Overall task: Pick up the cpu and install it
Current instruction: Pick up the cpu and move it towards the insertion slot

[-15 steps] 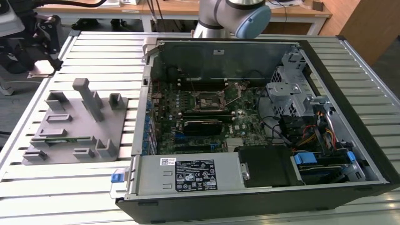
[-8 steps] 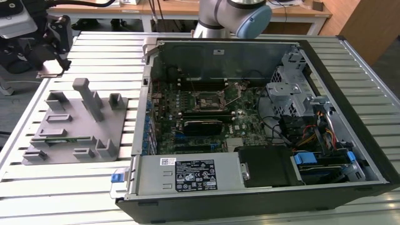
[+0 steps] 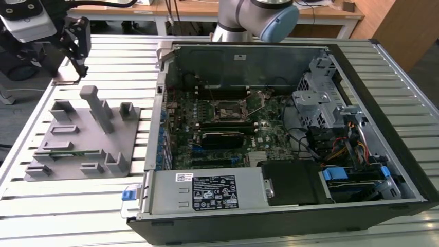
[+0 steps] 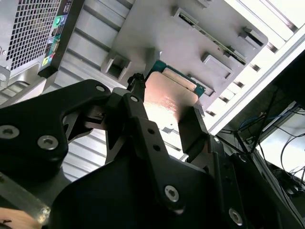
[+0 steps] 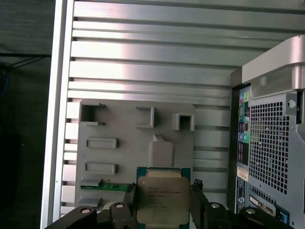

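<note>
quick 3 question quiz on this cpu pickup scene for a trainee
1. True or false: the cpu lies loose in the grey tray.
2. What grips the cpu? A) the gripper B) a person's hand C) nothing
3. Fill in: the open computer case stands on the exterior view's ___ of the tray.
Key: 1 false, it is held off the tray; 2 A; 3 right.

Quick tally from us: one cpu (image 5: 163,200), one green memory stick (image 5: 105,187), one grey tray (image 3: 75,136), one open computer case (image 3: 288,51), one robot arm (image 3: 260,15), one gripper (image 5: 164,191), one slatted tabletop (image 3: 103,56).
</note>
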You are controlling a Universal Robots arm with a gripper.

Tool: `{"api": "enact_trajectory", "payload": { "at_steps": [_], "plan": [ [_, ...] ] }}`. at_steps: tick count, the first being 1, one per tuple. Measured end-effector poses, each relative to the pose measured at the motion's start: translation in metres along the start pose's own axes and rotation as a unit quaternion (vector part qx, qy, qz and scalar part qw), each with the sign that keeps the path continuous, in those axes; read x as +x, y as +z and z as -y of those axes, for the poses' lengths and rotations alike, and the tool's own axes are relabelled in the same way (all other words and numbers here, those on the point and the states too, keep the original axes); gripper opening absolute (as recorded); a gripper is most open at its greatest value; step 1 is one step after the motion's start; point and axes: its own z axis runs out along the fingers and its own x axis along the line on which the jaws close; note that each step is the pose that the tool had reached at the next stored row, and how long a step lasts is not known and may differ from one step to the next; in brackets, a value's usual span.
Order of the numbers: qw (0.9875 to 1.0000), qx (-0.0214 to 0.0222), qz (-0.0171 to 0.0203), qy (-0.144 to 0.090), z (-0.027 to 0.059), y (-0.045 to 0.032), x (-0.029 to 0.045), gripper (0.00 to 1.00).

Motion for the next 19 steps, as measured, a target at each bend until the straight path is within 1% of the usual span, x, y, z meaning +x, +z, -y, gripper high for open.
{"api": "enact_trajectory", "payload": {
  "at_steps": [5, 11, 19],
  "plan": [
    [1.0000, 0.0000, -0.0001, 0.000, 0.0004, 0.0001, -0.0105, 0.53],
    [1.0000, 0.0000, -0.0003, 0.000, 0.0010, 0.0003, -0.0283, 0.53],
    [1.0000, 0.0000, -0.0004, 0.000, 0.0018, 0.0006, -0.0486, 0.53]
  ]
}}
